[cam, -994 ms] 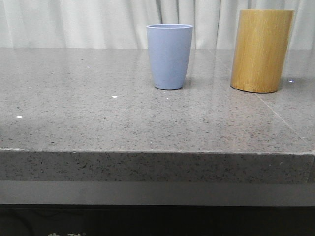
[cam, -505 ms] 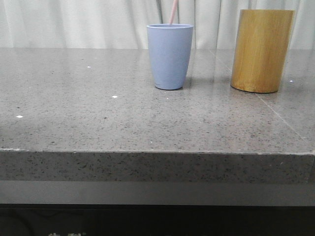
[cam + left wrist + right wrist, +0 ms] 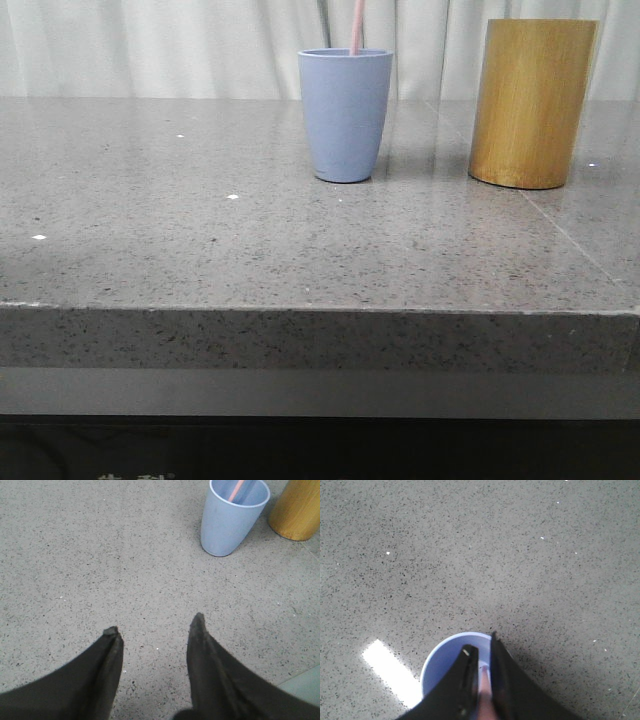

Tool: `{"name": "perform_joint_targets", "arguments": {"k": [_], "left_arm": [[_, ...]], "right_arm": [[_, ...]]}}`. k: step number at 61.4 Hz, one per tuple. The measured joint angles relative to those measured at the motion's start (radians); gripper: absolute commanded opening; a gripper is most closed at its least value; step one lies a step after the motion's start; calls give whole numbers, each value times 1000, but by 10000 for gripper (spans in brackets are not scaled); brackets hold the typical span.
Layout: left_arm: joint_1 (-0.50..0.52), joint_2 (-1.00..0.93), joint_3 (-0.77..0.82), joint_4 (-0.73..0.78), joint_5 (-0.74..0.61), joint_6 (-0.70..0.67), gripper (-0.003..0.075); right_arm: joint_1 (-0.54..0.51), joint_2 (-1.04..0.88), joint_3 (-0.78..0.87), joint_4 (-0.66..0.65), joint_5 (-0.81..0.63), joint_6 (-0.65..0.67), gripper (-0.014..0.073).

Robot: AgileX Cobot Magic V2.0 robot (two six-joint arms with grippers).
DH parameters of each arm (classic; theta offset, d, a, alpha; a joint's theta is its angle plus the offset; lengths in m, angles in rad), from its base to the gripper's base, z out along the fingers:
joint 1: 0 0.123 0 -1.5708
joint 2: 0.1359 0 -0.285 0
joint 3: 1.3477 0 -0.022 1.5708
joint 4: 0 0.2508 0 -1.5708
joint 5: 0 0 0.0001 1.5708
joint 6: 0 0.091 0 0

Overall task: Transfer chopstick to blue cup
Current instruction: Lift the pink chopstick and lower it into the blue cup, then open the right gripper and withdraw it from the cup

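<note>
We are idling our left tool (image 3: 152, 635) spread open and empty over bare grey counter (image 3: 200, 240), clear of the work. Toward the back edge, the blue cup (image 3: 345, 115) is standing upright, a matte grey-blue tumbler. Our right tool (image 3: 481, 675) is pinching the chopstick (image 3: 355, 28), thin and pale pink, directly above the cup so its lower end is dipping inside. Rightmost, a bamboo holder (image 3: 530, 105) is standing apart.

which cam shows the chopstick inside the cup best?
Left wrist: the chopstick leans inside the blue cup. Front shows its shaft above the rim; in the right wrist view, the right gripper mostly covers it.
</note>
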Motion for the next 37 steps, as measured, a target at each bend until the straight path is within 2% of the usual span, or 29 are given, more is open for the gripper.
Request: {"name": "perform_joint_targets", "arguments": {"k": [6, 10, 22, 37], "left_arm": [[0, 0, 0, 0, 3, 0, 316], [0, 0, 0, 0, 3, 0, 316], [0, 0, 0, -2, 5, 0, 316], [0, 0, 0, -2, 5, 0, 316]], "right_arm": [[0, 4, 0, 0, 0, 0, 304], [0, 4, 0, 0, -2, 0, 328], [0, -11, 0, 0, 16, 0, 331], [0, -147, 0, -50, 80, 36, 331]]}}
